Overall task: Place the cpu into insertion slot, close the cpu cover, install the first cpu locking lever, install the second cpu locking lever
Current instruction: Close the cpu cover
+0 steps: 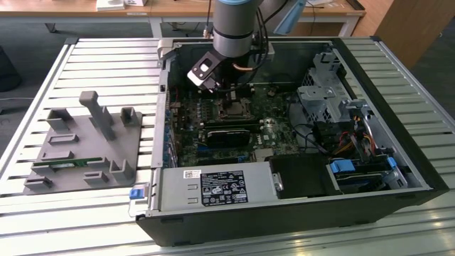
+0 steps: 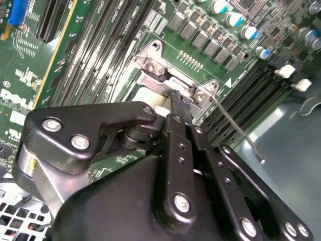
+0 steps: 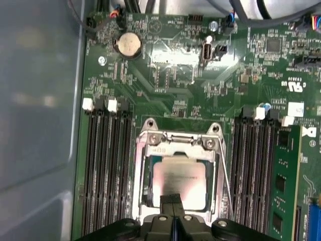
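Item: cpu point(image 3: 179, 175), seated beneath the closed cpu cover point(image 3: 175, 146). Tool: fingers point(image 3: 166, 201) pressed together, empty, tips at the cover's edge, seemingly holding it flat.

silver cpu point(image 3: 179, 183) seated, cpu cover point(image 3: 175, 149) down

In the exterior view, a slatted metal table point(image 1: 85, 218) carried an open black computer case point(image 1: 284, 221), with a grey fixture plate point(image 1: 71, 160) at its nine o'clock.

grey fixture point(image 1: 78, 146) on slatted table point(image 1: 106, 53) | coin battery point(image 3: 128, 44) on motherboard point(image 3: 175, 100)
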Tool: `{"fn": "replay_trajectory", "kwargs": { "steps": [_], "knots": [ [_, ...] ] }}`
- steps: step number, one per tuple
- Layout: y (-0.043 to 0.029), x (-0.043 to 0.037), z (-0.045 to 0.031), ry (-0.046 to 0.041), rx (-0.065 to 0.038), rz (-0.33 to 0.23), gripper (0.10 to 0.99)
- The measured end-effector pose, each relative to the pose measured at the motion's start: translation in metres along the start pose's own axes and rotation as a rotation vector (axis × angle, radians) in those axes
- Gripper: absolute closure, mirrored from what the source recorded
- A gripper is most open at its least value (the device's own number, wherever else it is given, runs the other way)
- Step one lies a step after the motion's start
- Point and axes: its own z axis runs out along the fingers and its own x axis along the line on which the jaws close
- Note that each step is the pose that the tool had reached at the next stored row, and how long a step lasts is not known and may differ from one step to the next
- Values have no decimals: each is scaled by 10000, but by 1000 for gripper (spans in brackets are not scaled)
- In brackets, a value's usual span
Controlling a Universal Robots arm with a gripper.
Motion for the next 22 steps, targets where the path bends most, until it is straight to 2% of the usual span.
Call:
{"fn": "replay_trajectory", "kwargs": {
  "steps": [11, 16, 22],
  "knots": [
    [13, 0, 66, -3, 3, -10, 980],
    [76, 6, 74, -2, 3, -13, 980],
    [90, 13, 50, 20, -13, -18, 980]
  ]
}}
